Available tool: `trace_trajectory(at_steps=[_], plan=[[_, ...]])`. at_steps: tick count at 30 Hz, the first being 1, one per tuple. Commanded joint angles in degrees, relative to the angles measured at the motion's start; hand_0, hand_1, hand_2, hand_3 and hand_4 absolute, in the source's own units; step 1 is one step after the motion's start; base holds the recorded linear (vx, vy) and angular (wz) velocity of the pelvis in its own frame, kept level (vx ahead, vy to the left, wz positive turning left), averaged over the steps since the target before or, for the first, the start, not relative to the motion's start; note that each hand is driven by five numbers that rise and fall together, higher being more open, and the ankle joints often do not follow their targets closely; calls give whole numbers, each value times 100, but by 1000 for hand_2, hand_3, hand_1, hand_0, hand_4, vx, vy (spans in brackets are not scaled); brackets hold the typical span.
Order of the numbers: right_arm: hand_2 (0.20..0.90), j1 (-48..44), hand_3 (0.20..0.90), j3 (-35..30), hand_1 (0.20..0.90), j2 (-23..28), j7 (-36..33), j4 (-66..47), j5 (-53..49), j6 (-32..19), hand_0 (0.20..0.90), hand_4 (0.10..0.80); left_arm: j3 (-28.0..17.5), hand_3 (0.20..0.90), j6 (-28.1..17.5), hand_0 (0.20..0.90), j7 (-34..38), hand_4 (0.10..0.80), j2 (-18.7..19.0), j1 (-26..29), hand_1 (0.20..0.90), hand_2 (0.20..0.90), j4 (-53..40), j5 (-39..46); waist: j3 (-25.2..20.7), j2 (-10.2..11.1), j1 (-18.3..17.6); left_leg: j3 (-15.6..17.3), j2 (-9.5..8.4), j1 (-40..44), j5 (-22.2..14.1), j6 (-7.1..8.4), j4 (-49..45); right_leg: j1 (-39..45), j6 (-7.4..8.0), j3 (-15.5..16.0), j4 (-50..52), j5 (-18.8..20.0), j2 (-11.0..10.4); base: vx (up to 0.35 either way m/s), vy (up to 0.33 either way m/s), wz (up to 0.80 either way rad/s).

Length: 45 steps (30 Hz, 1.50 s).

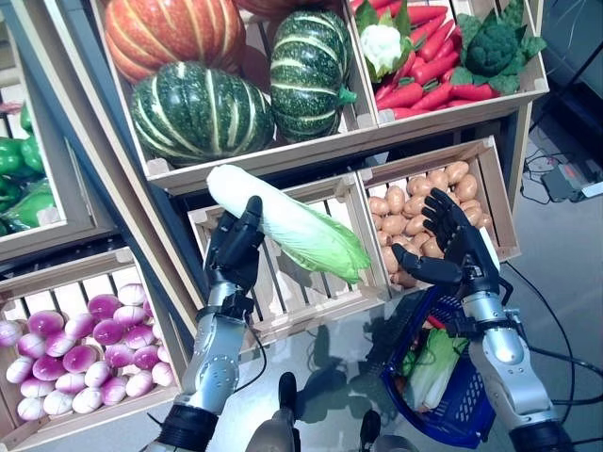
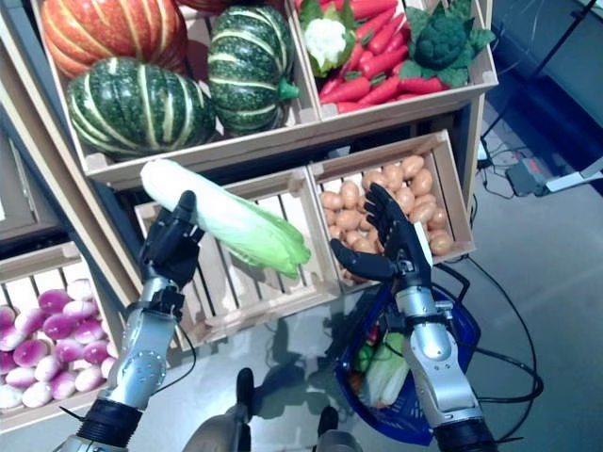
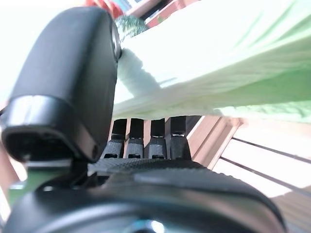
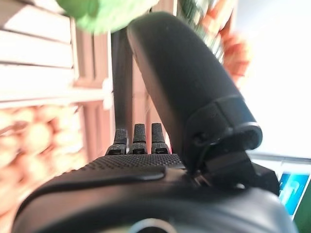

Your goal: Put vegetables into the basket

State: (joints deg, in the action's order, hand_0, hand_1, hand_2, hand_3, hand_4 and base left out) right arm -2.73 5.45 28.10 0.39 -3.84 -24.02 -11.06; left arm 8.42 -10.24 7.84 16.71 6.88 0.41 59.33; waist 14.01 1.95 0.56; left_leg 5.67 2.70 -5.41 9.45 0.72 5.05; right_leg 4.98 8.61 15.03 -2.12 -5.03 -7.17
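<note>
Cabbage [image 1: 287,224]: long, pale at the stem end, leafy green at the tip. Held in the air in front of the empty slatted crate [image 1: 292,273], stem end up toward the squash crate, leafy tip slanting down toward the robot's right. Left robot hand [image 1: 236,247] grips it near the pale stem half; the left wrist view shows the thumb on one side and the fingers [image 3: 146,136] on the other, closed around the cabbage.

Basket [image 1: 466,400]: dark blue, low on the robot's right, hanging by the right forearm. Already holds another pale-green vegetable [image 1: 435,367] and something red beneath. Right robot hand [image 1: 452,250] sits above the basket in front of the potato crate [image 1: 429,202], fingers spread and straight, holding nothing; apart from the leafy tip.

Judgement on the step: hand over to the right hand. The grip is well off the middle, so the leafy end may droop or swing; keep it firm and move slowly. Bring the leafy tip across to the open right hand, which stands between cabbage and basket mouth, so pass the cabbage to it. Then with the right hand lower the tip in first beside the vegetable already there, release only once the cabbage rests on the contents, since a long body may tip over the rim.

Around: green striped squashes [image 1: 203,113], an orange pumpkin [image 1: 170,33], red peppers [image 1: 424,56] above; purple-white turnips [image 1: 80,348] at lower left.
</note>
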Motion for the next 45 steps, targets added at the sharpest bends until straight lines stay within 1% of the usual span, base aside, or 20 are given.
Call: trace_trajectory(at_steps=[1,2,3,4,6,9,11,12,13,17,20,24,29,34,35,36,37,38,41,45], plan=[[900,-393,900,174,900,407,608,-492,-555,260,900,800,52,300,-22,300,-544,400,323,410,300,300,-388,-203,-856,121,50,159,17,526,-880,185,-5,-345,-47,55,-288,852,-245,33,-5,-1],[900,-513,900,270,900,477,654,-518,-628,431,900,800,95,300,34,300,-525,400,381,439,300,300,-373,-308,-889,125,57,152,24,539,-888,188,-5,-334,-38,50,-288,851,-248,35,-10,-2],[900,-627,900,364,900,558,703,-539,-643,559,900,800,140,300,4,300,-459,400,457,483,300,300,-350,-619,-920,134,61,152,32,559,-900,189,-5,-321,-29,49,-288,852,-250,0,0,0],[900,-644,900,375,900,569,726,-539,-642,593,900,800,145,300,-5,300,-427,400,465,491,300,300,-349,-626,-921,135,61,152,33,563,-901,189,-5,-317,-28,50,-288,851,-251,27,-11,-4],[900,-866,900,555,900,716,920,-619,-759,1020,900,800,217,300,23,300,-404,400,606,594,300,300,-312,-1068,-978,148,75,165,41,614,-920,186,-5,-276,-21,38,-288,846,-251,34,-13,-1],[900,-1033,900,694,900,790,1220,-603,-1058,1492,900,800,216,300,76,300,-489,400,678,637,300,300,-267,-1080,-1006,164,87,180,53,646,-931,192,-5,-249,-26,33,-288,840,-251,0,0,0],[900,-1189,900,991,900,855,1582,-560,-1430,2122,900,800,272,300,64,300,-519,400,725,677,300,300,-195,-1205,-1053,184,96,181,66,673,-923,199,-5,-225,-26,24,-288,845,-248,19,-7,0],[900,-1241,900,1121,900,912,1616,-584,-1560,2269,900,800,298,300,69,300,-519,400,756,686,300,300,-197,-1209,-1069,194,105,178,72,683,-918,206,-5,-216,-26,29,-288,845,-251,0,0,0],[900,-1247,900,1134,900,916,1618,-585,-1571,2282,900,800,298,300,72,300,-521,400,758,685,300,300,-200,-1221,-1069,194,104,179,72,684,-918,207,-5,-215,-25,30,-288,845,-251,33,-7,2],[900,-1489,900,1587,900,961,2060,-488,-2049,2727,900,800,378,300,105,300,-419,400,850,725,300,300,-163,-1271,-1141,213,138,162,93,706,-908,226,-5,-181,-26,17,-288,834,-256,42,-11,2],[900,-1617,900,1903,900,857,2638,-481,-2631,3273,900,800,420,300,137,300,-464,400,881,739,300,300,-137,-1299,-1164,223,170,156,109,728,-903,236,-5,-140,-36,27,-288,820,-259,39,-12,1],[900,-1787,900,2459,900,639,3477,-446,-3378,3766,900,800,555,300,169,300,-631,400,897,734,300,300,-103,-1225,-1215,241,266,123,119,761,-895,258,-5,-88,-37,59,-288,813,-282,57,-16,9],[900,-1799,900,2687,900,494,3946,-317,-3521,3840,900,800,579,300,171,300,-872,400,942,669,300,300,-81,-1159,-1255,238,320,94,126,782,-900,268,-5,-46,-50,40,-288,790,-284,33,-1,3],[900,-1731,900,2762,900,430,3690,-247,-3428,3566,900,800,607,300,209,300,-858,400,972,614,300,300,-117,-1069,-1287,224,325,68,126,802,-905,271,-5,-28,-40,-1,-288,778,-304,18,1,0],[900,-1702,900,2766,900,416,3506,-232,-3448,3396,900,800,611,300,183,300,-881,400,956,591,300,300,-93,-1069,-1294,216,327,59,126,805,-906,274,-5,-24,-36,-4,-288,777,-311,0,0,0],[900,-1676,900,2757,900,390,3244,-227,-3417,3281,900,800,621,300,171,300,-849,400,935,575,300,300,-86,-1085,-1298,213,321,50,125,809,-910,275,-5,-21,-32,-10,-288,776,-313,37,0,0],[900,-1668,900,2739,900,351,2526,-160,-3296,2850,900,800,631,300,165,300,-808,400,924,577,300,300,-78,-1070,-1306,210,317,31,118,808,-912,280,-5,-13,-27,-24,-288,773,-316,0,0,0],[900,-1682,900,2688,900,289,2179,-90,-3371,2706,900,800,629,300,162,300,-785,400,899,574,300,300,-78,-1080,-1307,202,312,28,117,810,-908,277,-5,-15,-25,-34,-288,776,-324,0,0,0],[900,-1553,900,2521,900,26,1449,24,-2898,2465,900,800,606,300,141,300,-654,400,808,530,300,300,-80,-1229,-1312,164,272,12,102,804,-914,267,-5,-31,-18,-80,-288,777,-328,0,0,0],[900,-1275,900,2412,900,-283,447,-135,-2782,2378,900,800,611,300,149,300,-454,400,726,452,300,300,-158,-1238,-1255,106,227,15,84,814,-934,233,-5,-30,-18,-123,-288,781,-344,0,0,0]])
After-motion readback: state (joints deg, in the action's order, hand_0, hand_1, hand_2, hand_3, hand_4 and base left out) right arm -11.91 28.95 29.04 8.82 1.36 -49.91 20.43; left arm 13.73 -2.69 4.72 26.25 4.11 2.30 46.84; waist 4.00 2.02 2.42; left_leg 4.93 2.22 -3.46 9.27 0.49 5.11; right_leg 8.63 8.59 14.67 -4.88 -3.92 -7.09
